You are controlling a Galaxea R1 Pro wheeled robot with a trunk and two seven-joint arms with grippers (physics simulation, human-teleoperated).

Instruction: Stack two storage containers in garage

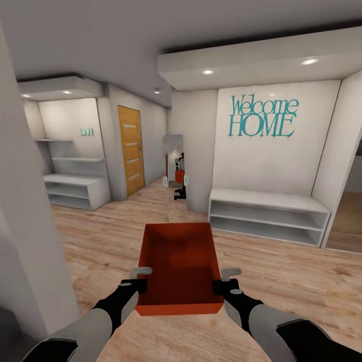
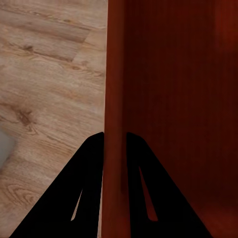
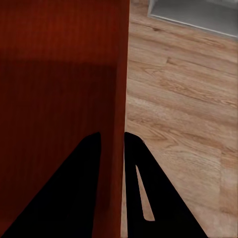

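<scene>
Left hand (image 1: 141, 279) pinches the left wall of the orange-red storage container (image 1: 180, 261); right hand (image 1: 222, 280) pinches the right wall. Container rides empty between both, above wood-plank flooring (image 1: 281, 271). Step looks like carrying container 1 toward the garage. Next: drive for the orange-wood door (image 1: 130, 149), grip level. Whatever lies behind it is hidden; wall lettering by the left shelves (image 1: 75, 186) is unreadable.

I see the storage container (image 1: 179, 261) as smooth, matt orange-red plastic with plain walls. Under it the floor (image 1: 281, 266) looks like light wood plank with visible grain. The door (image 1: 130, 150) ahead is orange wood; the shelves (image 1: 266, 213) and walls look matt white.
</scene>
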